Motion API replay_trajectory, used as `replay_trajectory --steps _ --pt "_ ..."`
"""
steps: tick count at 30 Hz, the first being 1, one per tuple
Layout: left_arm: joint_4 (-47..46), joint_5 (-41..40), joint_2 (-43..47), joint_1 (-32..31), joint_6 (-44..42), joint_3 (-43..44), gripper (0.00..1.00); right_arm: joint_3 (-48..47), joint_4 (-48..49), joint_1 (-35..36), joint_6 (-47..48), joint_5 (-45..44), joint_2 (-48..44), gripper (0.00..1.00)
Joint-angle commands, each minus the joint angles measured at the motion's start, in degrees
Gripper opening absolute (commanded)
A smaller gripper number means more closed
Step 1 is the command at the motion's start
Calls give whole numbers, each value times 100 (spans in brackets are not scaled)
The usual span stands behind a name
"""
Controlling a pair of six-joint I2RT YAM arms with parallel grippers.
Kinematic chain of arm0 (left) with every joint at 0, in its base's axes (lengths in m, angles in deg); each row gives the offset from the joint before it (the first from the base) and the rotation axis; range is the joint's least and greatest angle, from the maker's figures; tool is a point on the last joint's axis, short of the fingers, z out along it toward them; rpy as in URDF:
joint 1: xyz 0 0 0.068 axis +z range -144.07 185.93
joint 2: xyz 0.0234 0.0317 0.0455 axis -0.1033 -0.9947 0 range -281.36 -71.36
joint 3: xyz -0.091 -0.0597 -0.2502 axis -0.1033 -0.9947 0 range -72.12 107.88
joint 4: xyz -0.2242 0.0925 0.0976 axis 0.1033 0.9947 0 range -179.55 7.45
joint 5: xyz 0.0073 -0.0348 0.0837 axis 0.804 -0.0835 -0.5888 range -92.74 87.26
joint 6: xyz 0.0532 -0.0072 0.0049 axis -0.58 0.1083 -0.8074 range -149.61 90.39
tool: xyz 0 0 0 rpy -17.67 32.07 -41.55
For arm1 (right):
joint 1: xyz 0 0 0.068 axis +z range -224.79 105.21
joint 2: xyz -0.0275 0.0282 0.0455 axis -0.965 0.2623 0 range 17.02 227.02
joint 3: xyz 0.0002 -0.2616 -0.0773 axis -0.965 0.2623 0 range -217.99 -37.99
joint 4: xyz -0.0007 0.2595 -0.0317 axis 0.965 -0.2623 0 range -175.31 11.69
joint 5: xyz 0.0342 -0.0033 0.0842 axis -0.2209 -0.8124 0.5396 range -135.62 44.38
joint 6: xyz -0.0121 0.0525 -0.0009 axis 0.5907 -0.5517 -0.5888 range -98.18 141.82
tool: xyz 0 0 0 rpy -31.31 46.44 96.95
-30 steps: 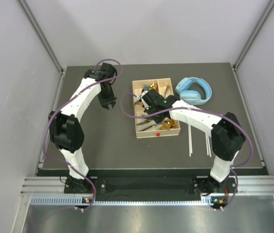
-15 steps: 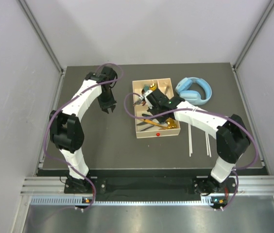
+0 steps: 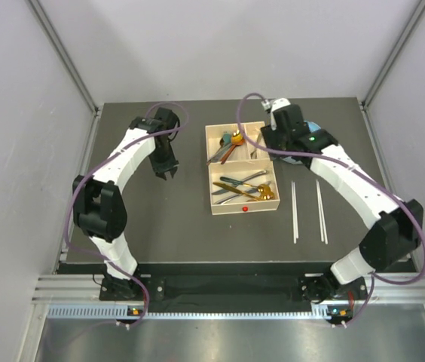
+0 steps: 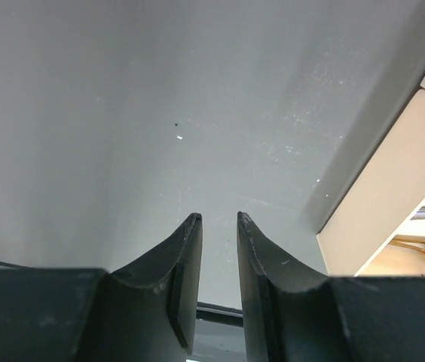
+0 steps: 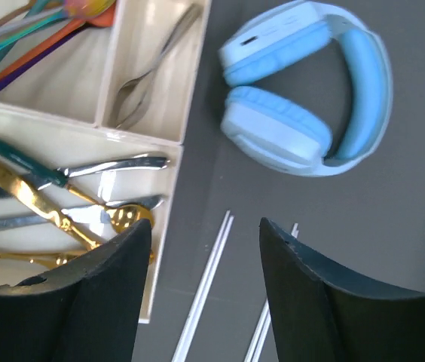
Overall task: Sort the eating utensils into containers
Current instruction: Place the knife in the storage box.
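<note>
The cream tray lies mid-table with a red dot on its near rim. Its large section holds gold spoons, a gold knife and silver pieces. Coloured spoons fill the back-left section, and a silver fork lies in the back-right one. Two pairs of pale chopsticks rest on the mat right of the tray. My right gripper hangs open and empty, high over the tray's right edge. My left gripper hovers left of the tray, slightly open, with nothing between its fingers.
Light-blue headphones lie right of the tray's back corner, mostly under my right arm in the top view. The tray's left wall is close to my left gripper. Dark mat ends at grey walls on both sides.
My right gripper has lifted out of the tray's large section, swung to the back right and opened, empty. The left gripper has barely shifted.
</note>
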Motion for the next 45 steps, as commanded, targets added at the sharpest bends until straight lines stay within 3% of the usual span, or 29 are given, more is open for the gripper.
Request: replay_trajectory --steps 1,5,13,25,45 --pt "-215 76 309 42 -98 -196 31 -257 -252 -639 -468 230 -458 60" --pt "-233 128 344 42 -159 -258 31 -56 -559 -1200 -539 433 -624 68" --pt "-276 444 336 42 -221 -311 32 946 -841 -1949 -829 1039 -1020 74" --pt "-601 770 186 16 -212 -706 31 1939 -675 -1958 -1225 2454 -792 67" --pt "-566 805 -191 7 -274 -425 31 2212 -270 -1844 -1137 2182 61 65"
